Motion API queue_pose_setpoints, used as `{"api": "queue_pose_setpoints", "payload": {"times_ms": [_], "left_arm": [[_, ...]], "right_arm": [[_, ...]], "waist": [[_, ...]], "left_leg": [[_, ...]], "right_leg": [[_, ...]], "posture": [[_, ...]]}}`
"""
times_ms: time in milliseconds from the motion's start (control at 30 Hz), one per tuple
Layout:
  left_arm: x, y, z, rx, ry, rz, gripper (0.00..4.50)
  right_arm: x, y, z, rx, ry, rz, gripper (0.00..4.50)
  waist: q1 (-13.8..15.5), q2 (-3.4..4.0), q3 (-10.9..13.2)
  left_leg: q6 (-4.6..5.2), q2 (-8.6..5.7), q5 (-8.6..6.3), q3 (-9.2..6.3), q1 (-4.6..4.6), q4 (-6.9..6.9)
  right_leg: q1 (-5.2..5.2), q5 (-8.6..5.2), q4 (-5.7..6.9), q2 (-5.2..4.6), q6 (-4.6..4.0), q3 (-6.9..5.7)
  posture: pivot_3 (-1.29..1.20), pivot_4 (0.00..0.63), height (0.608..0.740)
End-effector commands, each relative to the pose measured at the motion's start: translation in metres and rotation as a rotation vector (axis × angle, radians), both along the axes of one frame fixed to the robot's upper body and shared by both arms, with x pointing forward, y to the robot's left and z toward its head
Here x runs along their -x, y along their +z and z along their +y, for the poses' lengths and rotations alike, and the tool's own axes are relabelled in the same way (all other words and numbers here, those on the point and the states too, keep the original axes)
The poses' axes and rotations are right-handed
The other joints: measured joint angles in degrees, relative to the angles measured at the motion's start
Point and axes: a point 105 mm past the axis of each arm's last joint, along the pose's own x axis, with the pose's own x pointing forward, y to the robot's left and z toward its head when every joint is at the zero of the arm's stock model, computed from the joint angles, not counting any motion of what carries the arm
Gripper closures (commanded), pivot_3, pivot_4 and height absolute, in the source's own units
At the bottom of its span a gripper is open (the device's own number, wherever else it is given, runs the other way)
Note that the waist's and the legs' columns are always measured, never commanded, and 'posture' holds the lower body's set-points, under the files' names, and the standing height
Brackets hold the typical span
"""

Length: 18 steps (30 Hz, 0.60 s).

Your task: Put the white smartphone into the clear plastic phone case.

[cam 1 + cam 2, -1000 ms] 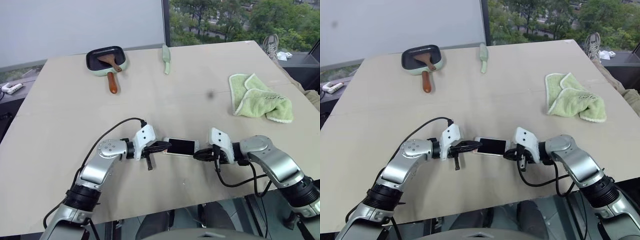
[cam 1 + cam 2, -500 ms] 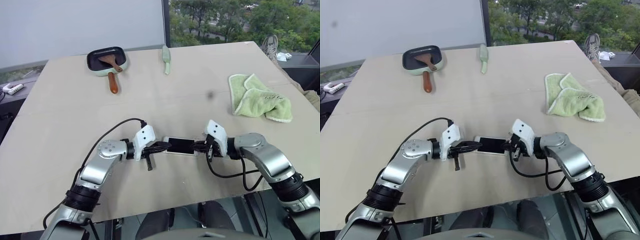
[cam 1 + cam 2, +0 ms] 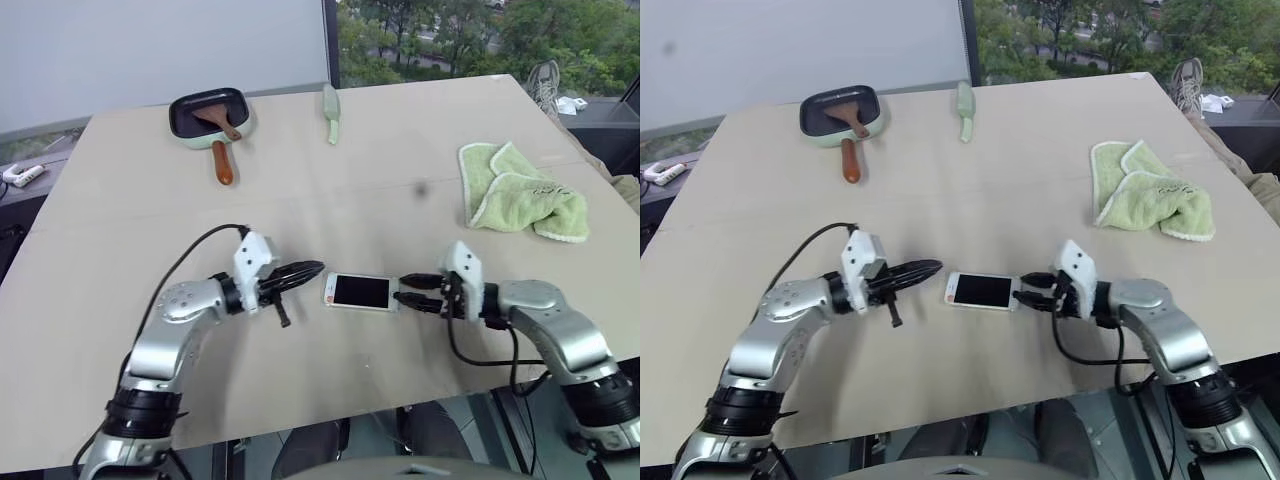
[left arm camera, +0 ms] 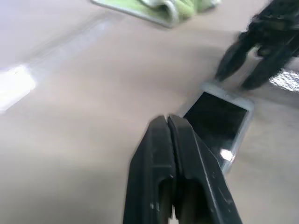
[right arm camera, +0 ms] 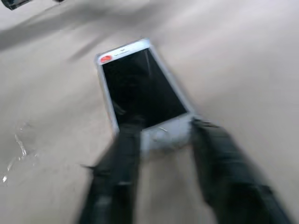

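The white smartphone (image 3: 360, 292) lies flat, screen up, on the beige table (image 3: 300, 190) near its front edge. My left gripper (image 3: 316, 268) hovers a short way off the phone's left end, and its fingers (image 4: 159, 140) are pressed together with nothing between them. My right gripper (image 3: 404, 289) is at the phone's right end, open; in the right wrist view its fingers (image 5: 126, 154) stand either side of the phone's (image 5: 142, 88) near end without clamping it. Faint glossy streaks (image 5: 16, 149) on the table beside the phone may be the clear plastic phone case; I cannot tell.
A green towel (image 3: 520, 192) lies bunched at the right. At the back stand a dark pan with a wooden spatula (image 3: 212, 116) and a pale green utensil (image 3: 331, 115). A white object (image 3: 22, 176) sits off the table's left side.
Both grippers have drawn away from the phone's ends, the left one to the left and up, the right one to the right. The right gripper has opened. The phone stays on the table.
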Motion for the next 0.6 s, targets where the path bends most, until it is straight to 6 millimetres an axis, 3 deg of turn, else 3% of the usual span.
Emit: {"api": "queue_pose_setpoints", "payload": {"times_ms": [33, 100, 200, 233, 267, 300, 400, 600], "left_arm": [[0.011, -0.002, 0.036, -0.075, 0.065, -0.011, 3.34], [0.018, -0.013, 0.055, -0.146, 0.102, 0.005, 2.48], [0.031, -0.018, 0.071, -0.179, 0.127, 0.035, 1.17], [0.035, -0.018, 0.075, -0.188, 0.132, 0.037, 0.52], [0.038, -0.017, 0.078, -0.197, 0.139, 0.037, 0.23], [0.041, -0.015, 0.08, -0.203, 0.145, 0.033, 0.04], [0.051, -0.008, 0.085, -0.207, 0.158, 0.028, 0.04], [0.058, -0.003, 0.09, -0.215, 0.183, 0.036, 0.04]], "right_arm": [[0.005, 0.018, -0.024, -0.031, -0.024, -0.075, 0.93], [0.009, 0.014, -0.044, -0.012, -0.062, -0.081, 0.05], [0.018, 0.011, -0.073, -0.006, -0.125, -0.078, 0.0], [0.021, 0.012, -0.082, -0.01, -0.152, -0.076, 0.0], [0.024, 0.013, -0.091, -0.011, -0.173, -0.074, 0.0], [0.028, 0.015, -0.098, -0.012, -0.187, -0.072, 0.0], [0.039, 0.019, -0.114, 0.011, -0.209, -0.059, 0.0], [0.046, 0.019, -0.124, 0.047, -0.198, -0.042, 0.0]], "waist": [[0.07, 0.0, 0.05], [0.16, 0.03, 0.1], [0.34, 0.02, 0.28], [0.33, 0.02, 0.29], [0.35, 0.03, 0.3], [0.35, 0.03, 0.31], [0.28, 0.04, 0.35], [0.13, 0.06, 0.38]], "left_leg": [[0.0, 0.01, 0.0, 0.0, 0.01, -0.03], [0.01, 0.01, 0.0, 0.0, -0.02, -0.05], [0.02, 0.0, -0.01, 0.01, -0.03, -0.09], [0.02, 0.01, -0.01, -0.03, -0.04, -0.09], [0.02, 0.02, -0.01, -0.04, -0.01, -0.09], [0.02, 0.02, -0.01, -0.04, -0.01, -0.1], [0.03, 0.02, -0.02, -0.03, -0.04, -0.13], [0.05, 0.12, -0.03, 0.05, 0.03, -0.16]], "right_leg": [[0.01, 0.0, -0.03, 0.0, 0.0, 0.0], [0.01, 0.0, -0.08, 0.0, 0.0, -0.02], [0.07, 0.01, -0.23, -0.02, 0.01, -0.03], [0.09, 0.01, -0.24, -0.03, 0.01, -0.07], [0.13, 0.01, -0.24, -0.04, 0.01, -0.08], [0.13, 0.0, -0.24, -0.05, 0.01, -0.08], [0.12, 0.0, -0.29, -0.05, 0.01, -0.07], [0.13, 0.0, -0.29, -0.02, 0.0, -0.03]], "posture": [[0.0, 0.15, 0.74], [0.0, 0.15, 0.74], [0.0, 0.15, 0.74], [0.0, 0.15, 0.74], [0.0, 0.15, 0.74], [0.0, 0.15, 0.74], [0.0, 0.15, 0.74], [0.0, 0.15, 0.74]]}}
